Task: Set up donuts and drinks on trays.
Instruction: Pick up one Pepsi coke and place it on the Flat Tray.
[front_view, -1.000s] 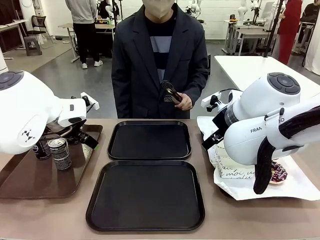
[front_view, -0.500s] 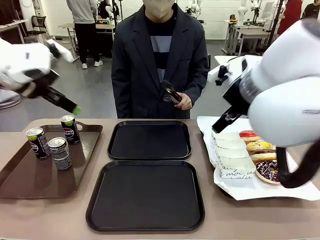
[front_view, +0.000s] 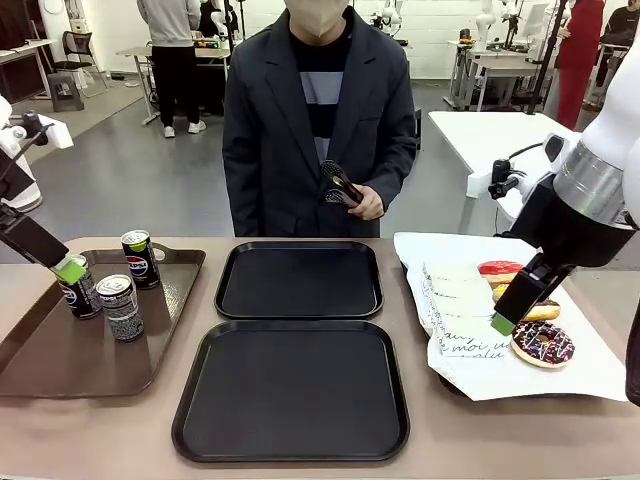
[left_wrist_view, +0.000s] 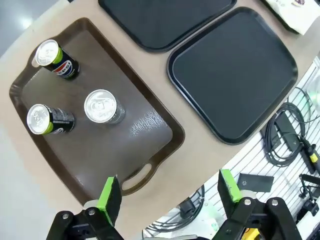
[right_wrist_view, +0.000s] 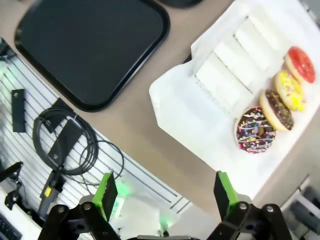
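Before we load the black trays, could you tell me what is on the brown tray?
Standing upright: a Pepsi can, a grey patterned can, a green-marked can. Beneath them the brown tray is bare.

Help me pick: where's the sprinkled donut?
The donut lies, in the front view, at the robot's right on the white paper, nearest the robot, beside the holders.

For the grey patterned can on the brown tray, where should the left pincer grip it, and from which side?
Take the grey patterned can around its straight wall below the silver top, coming from the bare near side of the brown tray. It stands upright with gaps to the Pepsi can and the green-marked can, so the open left pincer should fit.
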